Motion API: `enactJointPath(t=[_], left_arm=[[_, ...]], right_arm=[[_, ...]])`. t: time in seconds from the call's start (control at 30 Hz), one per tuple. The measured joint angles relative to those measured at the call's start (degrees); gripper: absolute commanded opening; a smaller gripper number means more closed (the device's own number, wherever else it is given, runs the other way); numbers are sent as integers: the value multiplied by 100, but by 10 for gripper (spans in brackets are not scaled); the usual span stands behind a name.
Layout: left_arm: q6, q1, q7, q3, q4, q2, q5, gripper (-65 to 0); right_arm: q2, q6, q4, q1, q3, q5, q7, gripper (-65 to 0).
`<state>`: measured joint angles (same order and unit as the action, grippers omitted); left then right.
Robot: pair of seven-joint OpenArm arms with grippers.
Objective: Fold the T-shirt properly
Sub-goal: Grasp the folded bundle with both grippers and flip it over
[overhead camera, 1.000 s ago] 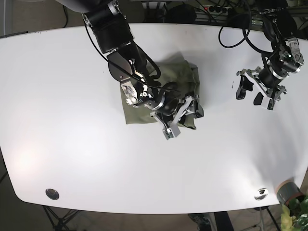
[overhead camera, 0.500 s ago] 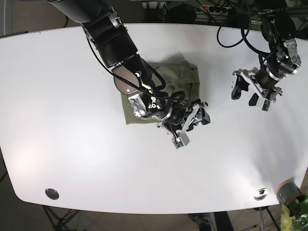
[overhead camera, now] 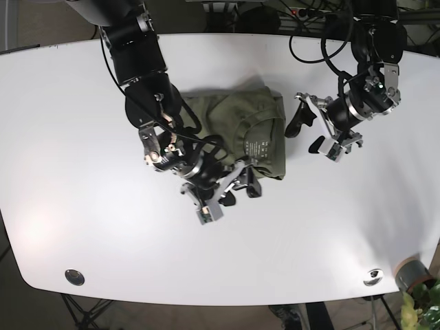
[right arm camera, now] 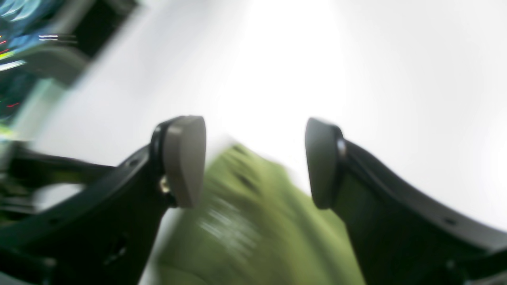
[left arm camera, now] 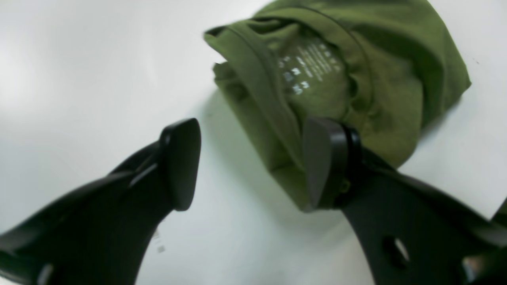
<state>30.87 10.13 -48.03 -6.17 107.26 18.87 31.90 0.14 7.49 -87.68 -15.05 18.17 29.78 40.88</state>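
Note:
The olive green T-shirt (overhead camera: 240, 134) lies folded into a small bundle at the middle of the white table (overhead camera: 82, 137), with its collar and printed label facing up. My right gripper (overhead camera: 230, 194) hovers open just off the shirt's front edge. The blurred right wrist view shows the gripper (right arm camera: 253, 162) with nothing between its fingers and the T-shirt (right arm camera: 245, 233) below them. My left gripper (overhead camera: 307, 133) stands open just right of the shirt. In the left wrist view the gripper (left arm camera: 253, 164) has one finger (left arm camera: 324, 166) at the edge of the T-shirt (left arm camera: 356, 67), and bare table lies between the fingers.
Two metal discs (overhead camera: 74, 277) (overhead camera: 373, 276) sit near the table's front edge. A grey pot with a plant (overhead camera: 412, 275) stands off the front right corner. Cables (overhead camera: 330, 41) hang at the back right.
My right gripper pulled off the shirt toward the front left and left it lying. My left arm swung left, up to the shirt's right edge. The collar label now shows.

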Motion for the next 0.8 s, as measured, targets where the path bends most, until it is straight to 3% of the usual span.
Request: enactJointPath(t=[0.23,0.3,0.37,0.47,0.6,0.8], left_arm=[[4,0,7,564,52,-302,26,-267],[0,7,7,713,52,-407,7,-269],[-15,4,7,896,52,-452,-22,-306],[-223,22,11,1209,52,-560,-90,-411],[-376,50,-7,1480,48,-739,-485,-535],[-382,195,7,1515,-151,-791,-627,-553]], right_arm=[[374,22,57,205,-750,-15,2,-514],[476,2,199,173,-901,-50,-35,-550],[597,4,297,175,-918,-42,-35,-545],[717,33,605,160,-911,-55,-35,-545],[765,22,1067,109,-911,-70,-107,-545],[844,42,1635,22,-887,-26,-579,-545]])
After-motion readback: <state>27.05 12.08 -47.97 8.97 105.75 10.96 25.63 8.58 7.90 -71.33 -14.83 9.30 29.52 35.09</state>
